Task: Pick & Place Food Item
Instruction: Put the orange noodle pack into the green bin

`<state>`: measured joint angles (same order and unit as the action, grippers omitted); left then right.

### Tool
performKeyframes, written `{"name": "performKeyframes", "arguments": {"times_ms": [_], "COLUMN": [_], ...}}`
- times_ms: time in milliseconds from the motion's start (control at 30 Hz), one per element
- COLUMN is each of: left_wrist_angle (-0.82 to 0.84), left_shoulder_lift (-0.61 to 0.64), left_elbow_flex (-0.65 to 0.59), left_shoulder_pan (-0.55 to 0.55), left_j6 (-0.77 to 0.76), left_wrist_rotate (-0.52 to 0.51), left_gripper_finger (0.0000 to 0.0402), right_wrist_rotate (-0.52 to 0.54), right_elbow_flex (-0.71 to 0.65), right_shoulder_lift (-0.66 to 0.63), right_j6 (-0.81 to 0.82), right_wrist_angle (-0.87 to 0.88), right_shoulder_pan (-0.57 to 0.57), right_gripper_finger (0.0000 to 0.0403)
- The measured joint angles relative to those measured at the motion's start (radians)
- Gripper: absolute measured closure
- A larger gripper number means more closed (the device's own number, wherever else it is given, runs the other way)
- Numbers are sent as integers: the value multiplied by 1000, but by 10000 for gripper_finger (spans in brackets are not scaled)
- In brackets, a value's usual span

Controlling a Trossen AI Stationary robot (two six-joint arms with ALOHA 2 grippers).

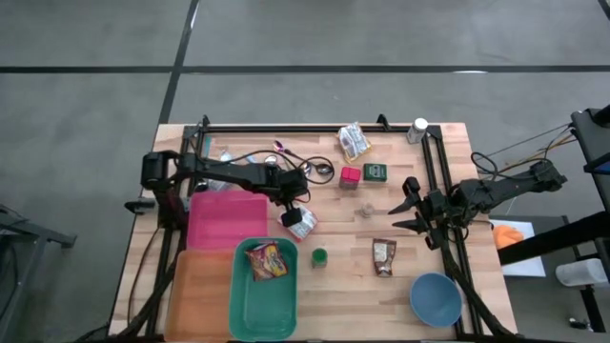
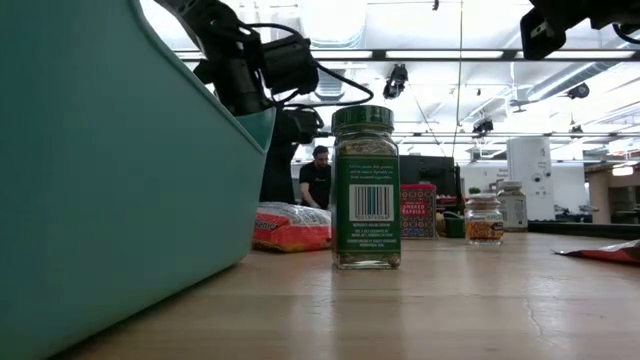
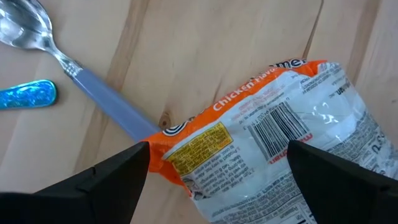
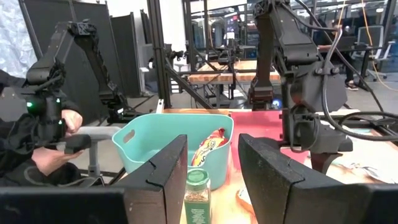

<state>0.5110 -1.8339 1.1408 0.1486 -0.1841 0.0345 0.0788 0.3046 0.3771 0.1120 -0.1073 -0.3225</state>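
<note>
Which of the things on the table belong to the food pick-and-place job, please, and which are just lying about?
In the job: open left gripper poised over the noodle packet; teal bin, one snack bag already inside.

Lying about: spice jar, spoon, blue bowl, pink tray, right gripper waiting at the side.

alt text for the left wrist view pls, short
The left tool, fingers spread wide, hovers over an orange and clear noodle packet lying barcode-up on the wooden table. Beside the packet lie a spoon with a lilac handle and a shiny blue utensil handle.
</note>
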Motion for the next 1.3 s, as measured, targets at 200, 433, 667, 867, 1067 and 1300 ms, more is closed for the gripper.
{"name": "performKeyframes", "arguments": {"times_ms": [200,433,667,867,1067,1300], "left_wrist_angle": [9,10,10,10,8,3], "left_shoulder_lift": [-1,-2,-2,-2,-2,-2], "left_elbow_flex": [1,0,0,0,-1,-2], "left_shoulder_pan": [0,1,1,2,2,2], "left_j6": [0,0,4,4,3,3], "left_wrist_rotate": [4,7,7,3,3,3], "left_gripper_finger": [22,87,167,237,298,346], "right_wrist_rotate": [0,0,0,0,0,0], "right_elbow_flex": [0,0,0,0,0,0], "right_shoulder_lift": [0,0,0,0,0,0], "right_j6": [0,0,0,0,0,0], "right_wrist_angle": [0,0,0,0,0,0], "right_shoulder_pan": [0,0,0,0,0,0], "right_gripper_finger": [261,261,261,261,261,261]}}
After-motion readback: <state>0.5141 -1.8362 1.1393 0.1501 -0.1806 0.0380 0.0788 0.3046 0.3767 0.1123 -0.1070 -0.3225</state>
